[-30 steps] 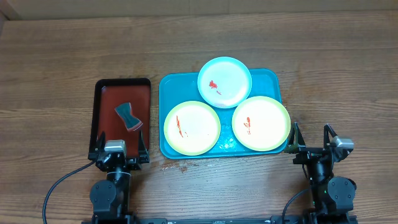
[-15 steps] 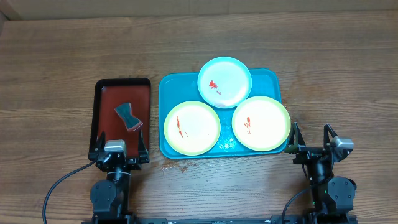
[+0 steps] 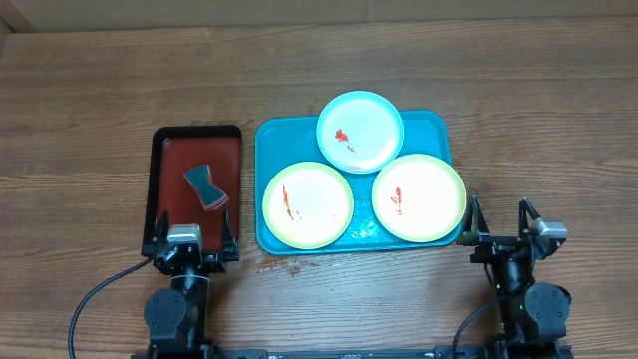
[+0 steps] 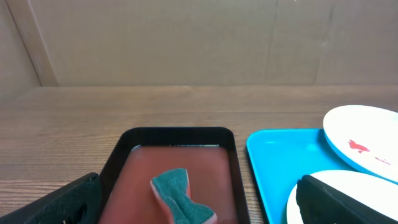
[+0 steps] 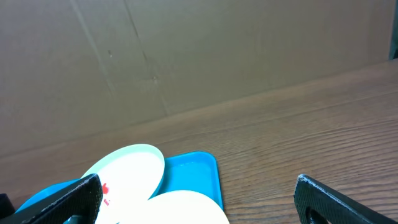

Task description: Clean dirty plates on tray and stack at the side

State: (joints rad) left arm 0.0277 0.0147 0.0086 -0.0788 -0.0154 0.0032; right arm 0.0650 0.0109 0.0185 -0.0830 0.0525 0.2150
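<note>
The bright blue tray [image 3: 275, 140] carries three plates smeared with red sauce. The light blue plate [image 3: 360, 131] overlaps the tray's far rim. Two yellow-green plates sit in front, one at the left [image 3: 308, 204] and one at the right [image 3: 419, 197]. My left gripper [image 3: 191, 219] is open at the near end of a dark red tray, holding nothing. My right gripper [image 3: 498, 212] is open just right of the blue tray's near corner, also holding nothing. The right wrist view shows the light blue plate [image 5: 127, 171] and a yellow-green plate [image 5: 186, 208] between the open fingers.
A black-rimmed dark red tray [image 3: 184, 150] lies left of the blue tray, with a teal sponge [image 3: 205, 186] on it. The sponge [image 4: 180, 199] lies between my left fingers in the wrist view. Bare wooden table surrounds both trays, and a cardboard wall stands behind.
</note>
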